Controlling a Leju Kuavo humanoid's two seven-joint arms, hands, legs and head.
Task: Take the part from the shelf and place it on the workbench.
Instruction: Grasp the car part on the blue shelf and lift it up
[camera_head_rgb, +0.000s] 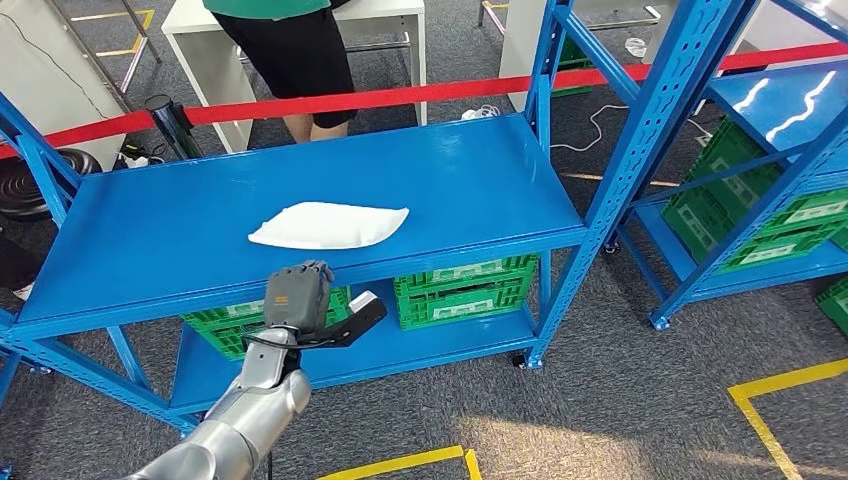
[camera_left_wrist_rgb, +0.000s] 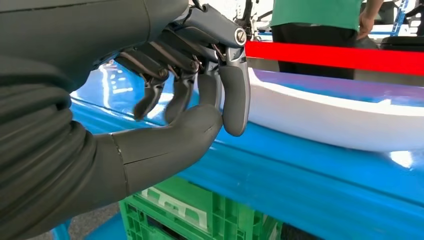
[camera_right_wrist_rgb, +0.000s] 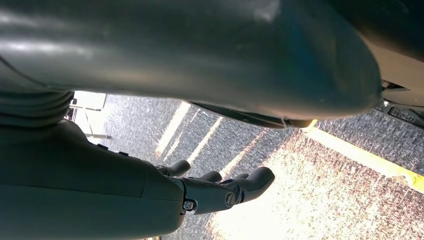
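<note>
Standing across much of the view, the blue shelf (camera_head_rgb: 180, 230) carries the white part (camera_head_rgb: 328, 224) on its top deck, lying flat near the middle and a little back from the front edge. Green crates (camera_head_rgb: 462, 290) sit on the deck below, and a red barrier tape (camera_head_rgb: 400, 97) runs behind, with a person (camera_head_rgb: 290, 50) beyond it.

From here the part looks like a thin, smooth, slightly curved shell, probably light and fairly stiff, and likely slick on that glossy paint. I'd take it by the near rim, thumb beneath and fingers on top, since it has no handle that I can see.

The left hand (camera_head_rgb: 298, 296) is raised at the shelf's front edge, just short of the part, holding nothing; in the left wrist view its fingers (camera_left_wrist_rgb: 235, 100) curl down toward the thumb with a narrow gap. The right hand (camera_right_wrist_rgb: 220, 192) hangs over the carpet with fingers loosely bent, holding nothing.

I cannot make out the part's far end in the wrist view, nor its underside, and no worktop for it is in sight
</note>
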